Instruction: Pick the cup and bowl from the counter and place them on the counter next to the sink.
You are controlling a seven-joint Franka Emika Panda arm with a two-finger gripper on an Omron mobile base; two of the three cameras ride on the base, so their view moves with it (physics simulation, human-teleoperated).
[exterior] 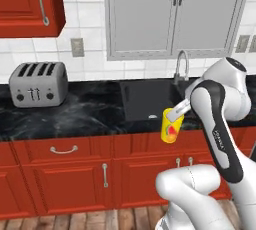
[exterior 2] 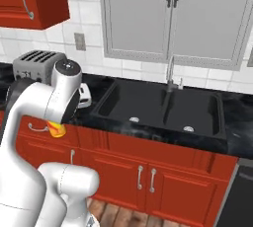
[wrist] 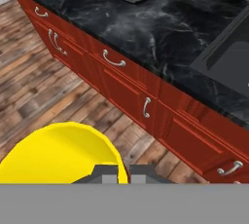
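My gripper [exterior: 173, 116] is shut on the rim of the cup [exterior: 170, 127], a small yellow tumbler with a red-orange mark. The cup hangs in the air well out from the counter [exterior: 90, 110], over the floor. In the right base view a bit of the cup [exterior 2: 57, 130] peeks out below my arm, left of the sink [exterior 2: 158, 105]. In the hand view the cup [wrist: 58, 155] opens up just before my fingertips [wrist: 106, 173], over the wooden floor. The bowl is out of view.
A silver toaster [exterior: 39, 84] stands on the counter left of the sink. A faucet [exterior: 181, 65] rises behind the basin. Red cabinet fronts [exterior: 75, 174] with silver handles run below the counter. Black marble lies between toaster and sink.
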